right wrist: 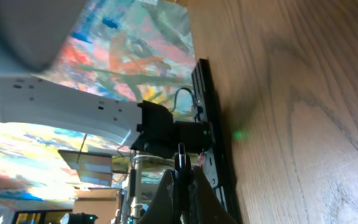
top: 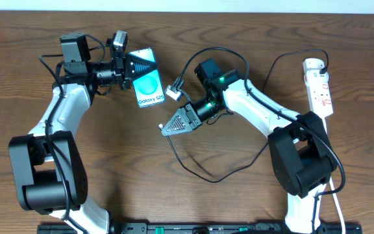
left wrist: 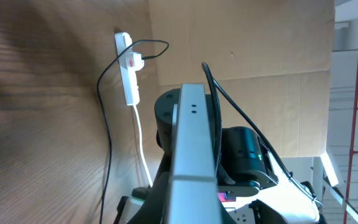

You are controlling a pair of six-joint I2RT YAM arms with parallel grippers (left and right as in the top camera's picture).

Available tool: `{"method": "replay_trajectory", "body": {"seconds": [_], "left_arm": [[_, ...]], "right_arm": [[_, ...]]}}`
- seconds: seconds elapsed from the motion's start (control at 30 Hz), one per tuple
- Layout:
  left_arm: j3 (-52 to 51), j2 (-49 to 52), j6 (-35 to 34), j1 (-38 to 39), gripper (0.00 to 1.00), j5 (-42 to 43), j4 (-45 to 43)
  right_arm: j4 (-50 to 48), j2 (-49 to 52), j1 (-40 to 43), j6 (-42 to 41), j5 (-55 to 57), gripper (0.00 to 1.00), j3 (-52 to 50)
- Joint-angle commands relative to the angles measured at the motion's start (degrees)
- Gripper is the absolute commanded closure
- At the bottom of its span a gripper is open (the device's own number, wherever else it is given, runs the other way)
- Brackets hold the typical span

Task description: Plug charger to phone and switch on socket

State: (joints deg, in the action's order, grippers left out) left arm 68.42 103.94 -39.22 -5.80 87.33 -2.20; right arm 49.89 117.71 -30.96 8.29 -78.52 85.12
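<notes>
While the left end effector (top: 135, 69) holds the flat blue-screen phone (top: 149, 90), its bottom end points toward the nearby right end effector (top: 167, 126), which pinches the thin black charger cable (right wrist: 180, 155).

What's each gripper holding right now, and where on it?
Left gripper grips the phone by one long side; right gripper pinches the charger near its tip.

One camera looks straight down on the whole table (top: 239, 208). Both wrist cameras look sideways along it. The top and left views share the socket (top: 321, 88).
</notes>
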Motion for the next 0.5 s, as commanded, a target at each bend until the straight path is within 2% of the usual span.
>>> {"method": "replay_trajectory", "body": {"seconds": [0.0,0.27,0.47], "left_arm": [[0.0,-0.3,-0.5,-0.3,0.93,2.7,-1.0],[0.0,-0.3,-0.5,-0.3,0.93,2.7,-2.8],[0.0,-0.3,-2.7,-0.3,0.93,-0.3,-3.1]], "right_arm": [[-0.4,0.2,0.9,1.8,-4.5,0.99,1.1],[-3.0,0.2,3.3,1.1,-9.1,0.99,1.1],[-7.0,0.2,4.0,-3.4,-9.6,0.99,1.1]]}}
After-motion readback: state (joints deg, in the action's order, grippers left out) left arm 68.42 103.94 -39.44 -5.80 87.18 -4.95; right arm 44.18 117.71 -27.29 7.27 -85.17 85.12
